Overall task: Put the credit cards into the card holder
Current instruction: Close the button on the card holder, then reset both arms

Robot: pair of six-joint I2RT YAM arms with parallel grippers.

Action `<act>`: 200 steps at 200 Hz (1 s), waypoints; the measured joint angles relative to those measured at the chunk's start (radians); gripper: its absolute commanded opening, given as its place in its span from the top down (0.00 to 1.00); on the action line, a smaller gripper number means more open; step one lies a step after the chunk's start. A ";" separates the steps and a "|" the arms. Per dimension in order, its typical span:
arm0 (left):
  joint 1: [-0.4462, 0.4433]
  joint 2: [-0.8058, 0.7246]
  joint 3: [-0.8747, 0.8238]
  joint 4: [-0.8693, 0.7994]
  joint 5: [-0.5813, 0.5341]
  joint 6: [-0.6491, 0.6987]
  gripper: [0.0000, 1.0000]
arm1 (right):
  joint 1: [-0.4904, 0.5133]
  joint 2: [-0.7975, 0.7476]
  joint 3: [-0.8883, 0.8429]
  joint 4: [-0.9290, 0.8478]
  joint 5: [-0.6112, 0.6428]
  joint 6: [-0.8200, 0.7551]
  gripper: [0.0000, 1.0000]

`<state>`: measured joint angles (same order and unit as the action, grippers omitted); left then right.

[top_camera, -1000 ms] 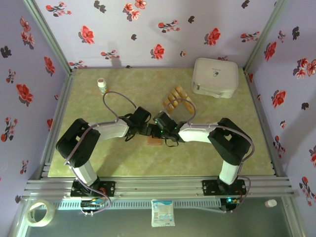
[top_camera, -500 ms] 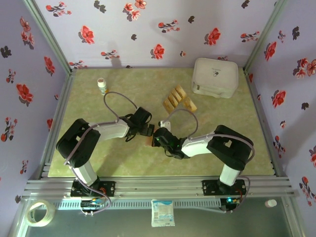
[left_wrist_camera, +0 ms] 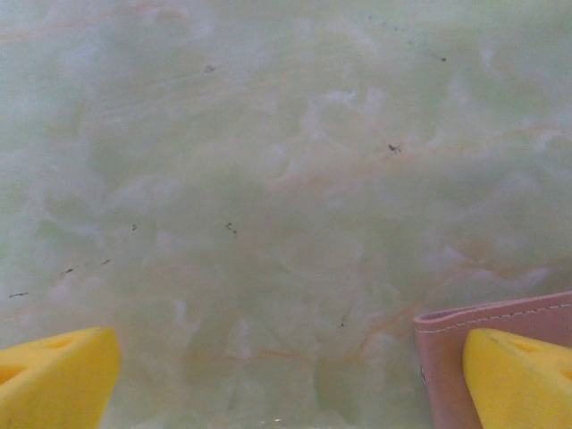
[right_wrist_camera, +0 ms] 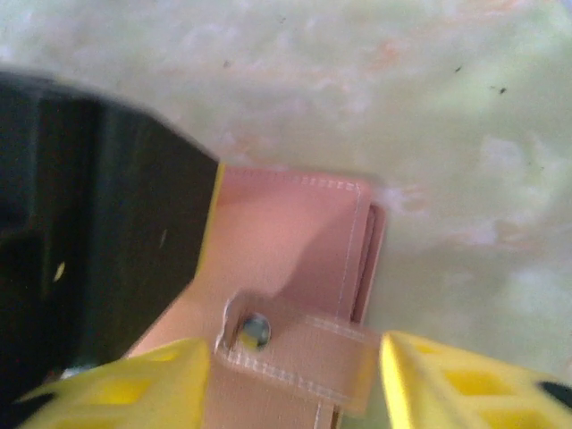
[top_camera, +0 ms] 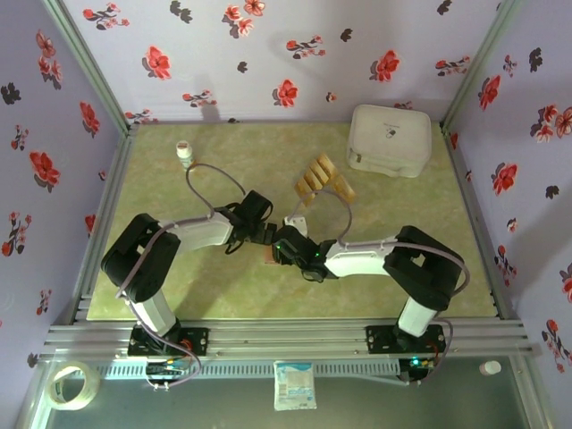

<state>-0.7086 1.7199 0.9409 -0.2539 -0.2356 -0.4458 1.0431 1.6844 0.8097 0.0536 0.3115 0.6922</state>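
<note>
Two grippers crowding the card holder now. Right gripper still over the holder, fingers spread astride its snap strap. Left gripper likewise spread, one finger on the holder's edge. Holder folded shut; backing away probably next.
</note>
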 measured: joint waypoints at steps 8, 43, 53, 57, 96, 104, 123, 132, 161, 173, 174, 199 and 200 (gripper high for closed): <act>0.011 -0.001 0.006 -0.013 0.002 0.000 0.01 | -0.003 -0.021 0.005 -0.031 -0.018 -0.017 0.30; 0.070 -0.052 0.022 -0.079 0.011 0.000 0.01 | -0.040 -0.196 0.007 -0.130 -0.069 -0.056 0.01; 0.080 -0.084 0.024 -0.090 0.013 0.000 0.01 | -0.060 -0.261 0.005 -0.153 -0.077 -0.064 0.01; 0.083 -0.097 0.024 -0.092 0.015 0.000 0.01 | -0.070 -0.290 0.001 -0.160 -0.078 -0.064 0.01; 0.094 -0.285 0.002 -0.074 0.037 0.000 0.00 | -0.171 -0.619 -0.076 -0.273 -0.069 -0.065 0.01; 0.097 -0.344 -0.028 -0.045 0.040 0.000 0.00 | -0.192 -0.681 -0.090 -0.307 -0.058 -0.064 0.01; 0.108 -0.488 -0.116 0.013 0.045 0.000 0.00 | -0.246 -0.838 -0.122 -0.411 0.000 -0.065 0.01; 0.118 -0.552 -0.163 0.045 0.044 0.000 0.00 | -0.271 -0.898 -0.132 -0.460 0.031 -0.064 0.01; 0.151 -0.699 -0.288 0.125 0.007 0.013 0.00 | -0.339 -1.036 -0.149 -0.597 0.162 -0.063 0.01; 0.159 -0.737 -0.320 0.135 -0.027 0.034 0.00 | -0.357 -1.070 -0.157 -0.636 0.236 -0.057 0.01; 0.159 -0.741 -0.323 0.135 -0.031 0.035 0.00 | -0.358 -1.073 -0.158 -0.638 0.244 -0.056 0.01; 0.184 -0.797 -0.353 0.143 -0.122 0.090 0.00 | -0.376 -1.110 -0.203 -0.663 0.417 -0.055 0.01; 0.185 -0.798 -0.354 0.143 -0.124 0.091 0.00 | -0.377 -1.112 -0.206 -0.661 0.426 -0.056 0.01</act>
<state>-0.5232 0.9215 0.5869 -0.1108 -0.3595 -0.3546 0.6666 0.5728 0.6037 -0.6075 0.7380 0.6365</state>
